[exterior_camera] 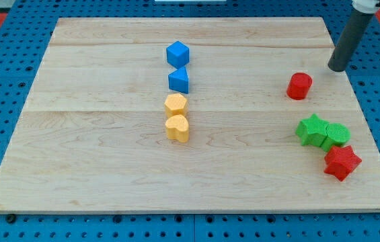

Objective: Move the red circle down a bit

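Note:
The red circle [299,86] is a short red cylinder on the right part of the wooden board [95,161]. My tip [335,69] is the lower end of a dark rod that comes in from the view's top right. It rests up and to the right of the red circle, a short gap away, not touching it.
Below the red circle sit a green star [312,130], a green circle [338,135] and a red star [342,162], close together. In the middle stands a column: a blue cube [177,53], a blue triangle [179,80], a yellow hexagon [175,104] and a yellow heart [177,127].

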Action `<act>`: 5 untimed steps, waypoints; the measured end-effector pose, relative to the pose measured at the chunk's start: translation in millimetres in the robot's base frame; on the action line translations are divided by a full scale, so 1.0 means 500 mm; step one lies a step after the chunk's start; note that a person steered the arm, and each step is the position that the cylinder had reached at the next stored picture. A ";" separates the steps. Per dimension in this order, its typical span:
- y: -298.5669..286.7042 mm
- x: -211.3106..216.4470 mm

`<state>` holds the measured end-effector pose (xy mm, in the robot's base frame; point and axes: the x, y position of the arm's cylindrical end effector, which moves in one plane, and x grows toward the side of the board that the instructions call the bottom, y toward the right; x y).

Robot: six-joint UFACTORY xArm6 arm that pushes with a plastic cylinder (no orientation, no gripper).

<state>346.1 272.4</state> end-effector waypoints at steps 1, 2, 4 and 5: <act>0.000 0.012; 0.002 0.012; -0.049 0.012; -0.136 0.023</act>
<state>357.7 204.2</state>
